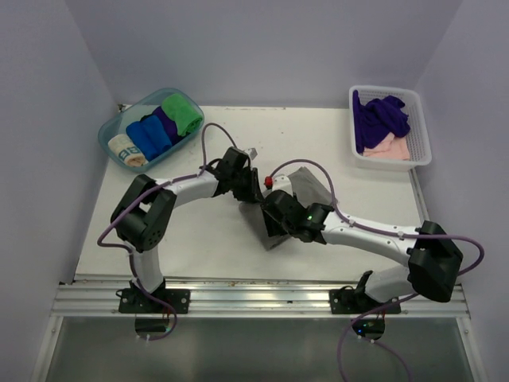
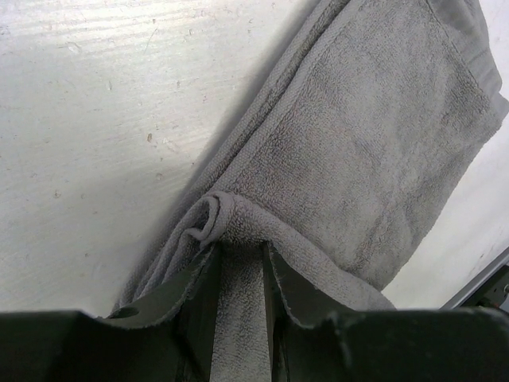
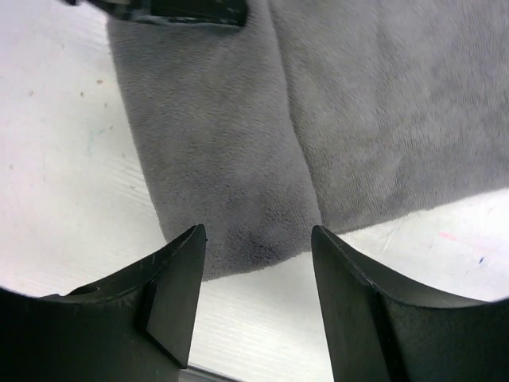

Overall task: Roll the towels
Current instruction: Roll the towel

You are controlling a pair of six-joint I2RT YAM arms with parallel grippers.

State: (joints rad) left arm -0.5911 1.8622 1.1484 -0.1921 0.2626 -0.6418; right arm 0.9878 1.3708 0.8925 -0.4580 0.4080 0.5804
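White table [image 1: 199, 247], bare in front; two arms on it, the left arm [image 1: 147, 215] and right arm [image 1: 382, 235] meeting at its middle.

One grey towel [image 1: 308, 185] lies partly folded there. From above both wrists hide most of it; only the far part and a near corner show. Its far corner is cut off in the left wrist view.

The left gripper [image 2: 238, 253] is narrow, pinching a raised fold at the towel's edge; cloth is bunched between its fingers [image 2: 199, 286].

The right gripper [image 3: 258, 239] is wide with nothing between; it hangs over the towel's near edge and bare table. Whether the tips touch the cloth, cannot tell.

White basket [image 1: 420, 119] at the far right holds a purple towel [image 1: 382, 118] in a heap, folds too tangled to say if it is one or more. One pink towel [image 1: 391, 147] lies mostly buried under it.

Clear blue bin [image 1: 111, 127] at the far left holds rolls packed side by side: one green roll [image 1: 183, 114], one dark purple roll [image 1: 167, 123] half hidden, blue rolls [image 1: 149, 137] (one or two, cannot tell), one pale roll [image 1: 127, 150].
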